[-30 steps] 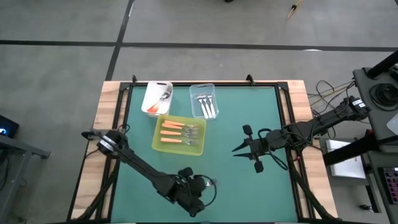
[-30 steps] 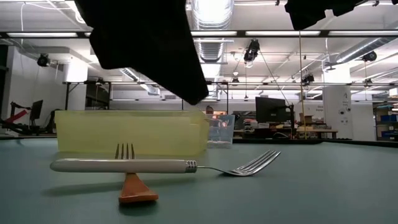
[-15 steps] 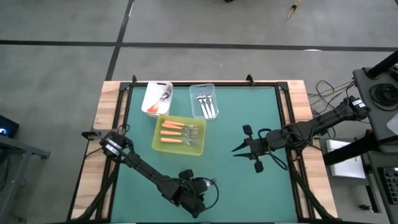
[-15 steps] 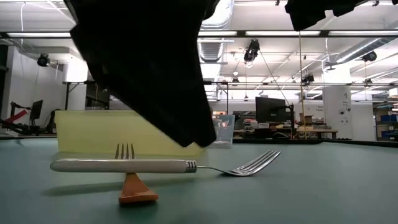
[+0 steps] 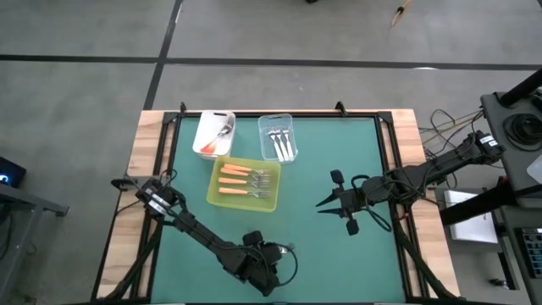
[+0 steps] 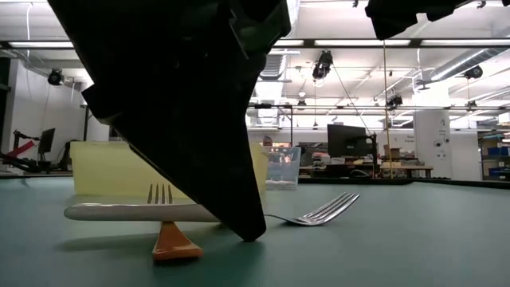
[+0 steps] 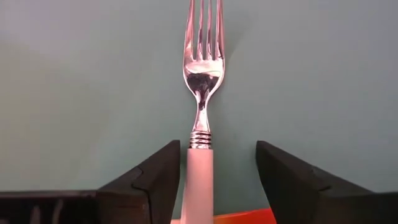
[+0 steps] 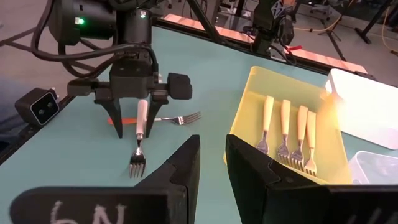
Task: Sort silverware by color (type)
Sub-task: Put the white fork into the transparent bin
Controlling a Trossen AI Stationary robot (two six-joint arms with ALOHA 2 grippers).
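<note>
A white-handled fork (image 7: 200, 93) lies near the table's front edge, its handle resting across an orange-handled fork (image 6: 175, 243) and its tines (image 6: 331, 207) on the mat. My left gripper (image 7: 217, 146) is open, pointing down, with one finger on each side of the white handle just behind the metal neck. It also shows in the high view (image 5: 267, 257) and from afar in the right wrist view (image 8: 134, 121). My right gripper (image 5: 322, 205) hangs above the table's right half, open by a narrow gap and empty. My left gripper stands astride the white handle (image 7: 200, 180) from above, its fingers across the fork. One finger (image 7: 165, 174) is right beside the handle and the other (image 7: 280, 174) stands apart from it. I cannot tell whether the near finger touches the handle.
A yellow-green tray (image 5: 216, 191) holding orange-handled forks sits left of centre. Behind it stand a white tub (image 5: 203, 135) and a clear tub (image 5: 264, 135) with silver forks. Bare green mat lies between the two arms.
My left gripper has come down over the white-handled fork until a fingertip reaches the mat beside the handle. Both forks have stayed where they were.
</note>
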